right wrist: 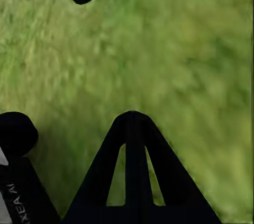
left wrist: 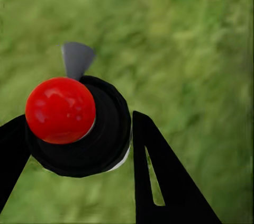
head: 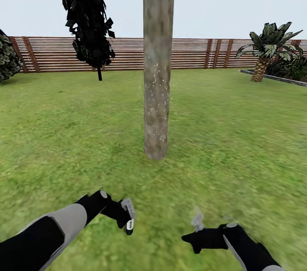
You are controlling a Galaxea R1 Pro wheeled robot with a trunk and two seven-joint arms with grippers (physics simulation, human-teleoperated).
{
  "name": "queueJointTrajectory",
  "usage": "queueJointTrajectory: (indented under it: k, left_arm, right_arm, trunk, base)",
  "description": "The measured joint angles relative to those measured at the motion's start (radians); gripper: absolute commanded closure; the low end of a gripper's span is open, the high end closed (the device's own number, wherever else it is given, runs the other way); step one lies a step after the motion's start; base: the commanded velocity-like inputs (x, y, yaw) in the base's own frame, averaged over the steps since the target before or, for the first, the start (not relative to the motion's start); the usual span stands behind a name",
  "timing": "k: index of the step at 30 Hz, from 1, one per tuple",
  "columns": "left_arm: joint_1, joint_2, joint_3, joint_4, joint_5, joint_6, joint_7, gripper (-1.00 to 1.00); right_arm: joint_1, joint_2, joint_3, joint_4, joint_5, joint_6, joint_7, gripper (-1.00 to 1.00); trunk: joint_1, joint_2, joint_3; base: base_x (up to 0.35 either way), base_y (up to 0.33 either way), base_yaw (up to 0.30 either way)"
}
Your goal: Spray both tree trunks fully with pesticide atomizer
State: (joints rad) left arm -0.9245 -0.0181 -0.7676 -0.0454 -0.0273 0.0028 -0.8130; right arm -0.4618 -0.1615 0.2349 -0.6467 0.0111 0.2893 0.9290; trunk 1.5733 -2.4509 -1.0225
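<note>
Lawn (head: 238, 134) runs green and blurred out to a brown slatted fence (head: 192, 53) under a pale sky; this is the garden, and the trunk at its centre serves as reference for all positions below.

Tree trunk (head: 158, 62): thick, straight, beige-grey and mottled, rising out of frame. Pale specks sit on its lower middle band; the base and the upper length look bare of them. Coverage judged partial.

Beyond the trunk toward the fence stands a thin near-black tree (head: 87, 19), and further off to the other side a small palm (head: 268, 49).

Left gripper (head: 123, 215) hangs on the near side of the trunk, low over the grass. It is clamped around the pesticide atomizer (head: 129, 216), whose black body and pale label show in the head view. The left wrist view looks down on the bottle (left wrist: 79, 128) between dark fingers (left wrist: 164, 181), with a red ball on top and a grey spout pointing away.

Right gripper (head: 197, 240) also sits near side of the trunk, holding nothing; whether its jaws are parted cannot be told.

Recommendation: the spout appears aimed low. Raise the left wrist so the nozzle faces the trunk squarely, then sweep slowly from base upward, overlapping passes. Keep the right arm clear of the spray line.
</note>
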Motion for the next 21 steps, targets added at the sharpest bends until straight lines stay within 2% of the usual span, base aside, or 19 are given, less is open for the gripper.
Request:
queueJointTrajectory:
  k: [2,3,6,7,8,10,11,12,14,16,17,18,19,21]
  left_arm:
    - [0.014,0.008,-0.003,0.014,0.072,-0.020,0.042,1.00]
    - [0.030,0.013,-0.005,0.017,0.116,-0.028,0.081,1.00]
    - [0.067,0.017,-0.005,0.021,0.201,-0.047,0.164,1.00]
    - [0.092,0.018,-0.003,0.021,0.271,-0.067,0.214,1.00]
    - [0.110,0.018,-0.005,0.021,0.324,-0.081,0.244,1.00]
    - [0.132,0.018,-0.001,0.022,0.435,-0.112,0.290,1.00]
    - [0.145,0.019,-0.003,0.022,0.477,-0.126,0.307,1.00]
    - [0.158,0.019,-0.005,0.023,0.502,-0.137,0.318,1.00]
    - [0.203,0.019,-0.006,0.023,0.564,-0.177,0.366,1.00]
    - [0.233,0.018,-0.001,0.023,0.618,-0.214,0.447,1.00]
    - [0.240,0.018,0.000,0.023,0.643,-0.223,0.492,1.00]
    - [0.246,0.018,-0.001,0.023,0.659,-0.227,0.522,1.00]
    - [0.275,0.019,-0.002,0.023,0.704,-0.248,0.582,1.00]
    - [0.308,0.020,0.001,0.023,0.749,-0.290,0.620,1.00]
  right_arm:
    - [0.000,-0.020,-0.001,0.158,-0.003,-0.150,-0.001,1.00]
    - [0.001,-0.038,-0.002,0.263,-0.005,-0.237,-0.001,1.00]
    - [0.001,-0.065,-0.002,0.473,-0.012,-0.339,-0.003,1.00]
    - [-0.001,-0.069,-0.011,0.532,-0.037,-0.406,-0.006,1.00]
    - [-0.002,-0.071,-0.029,0.548,-0.082,-0.468,-0.007,1.00]
    - [-0.002,-0.085,-0.070,0.560,-0.230,-0.580,-0.008,1.00]
    - [-0.002,-0.092,-0.084,0.562,-0.304,-0.623,-0.009,1.00]
    - [-0.002,-0.096,-0.091,0.563,-0.351,-0.650,-0.009,1.00]
    - [-0.002,-0.116,-0.105,0.566,-0.482,-0.718,-0.041,1.00]
    - [-0.002,-0.129,-0.108,0.571,-0.613,-0.768,-0.156,1.00]
    - [-0.002,-0.132,-0.107,0.575,-0.658,-0.797,-0.206,1.00]
    - [-0.002,-0.133,-0.105,0.577,-0.675,-0.819,-0.228,1.00]
    - [-0.002,-0.134,-0.106,0.579,-0.696,-0.871,-0.252,1.00]
    - [-0.002,-0.134,-0.103,0.580,-0.702,-0.891,-0.260,1.00]
  trunk:
    - [0.000,0.000,0.000]
    - [0.000,0.000,0.000]
    - [0.000,0.000,0.000]
    - [0.000,0.000,0.000]
    - [0.000,0.000,0.000]
    - [0.000,0.000,0.000]
    - [0.000,0.000,0.000]
    - [0.000,0.000,0.000]
    - [0.000,0.000,0.000]
    - [0.000,0.000,0.000]
    - [0.000,0.000,0.000]
    - [0.000,0.000,0.000]
    - [0.000,0.000,0.000]
    - [0.000,0.000,0.000]
  base:
    - [0.000,0.000,0.000]
    - [0.000,0.000,0.000]
    - [0.000,0.000,0.000]
    - [0.000,0.000,0.000]
    - [0.000,0.000,0.000]
    - [0.000,0.000,0.000]
    - [0.000,0.000,0.000]
    - [0.000,0.000,0.000]
    - [0.000,0.000,0.000]
    - [0.000,0.000,0.000]
    - [0.000,0.000,0.000]
    - [0.000,0.000,0.000]
    - [0.000,0.000,0.000]
    - [0.000,0.000,0.000]
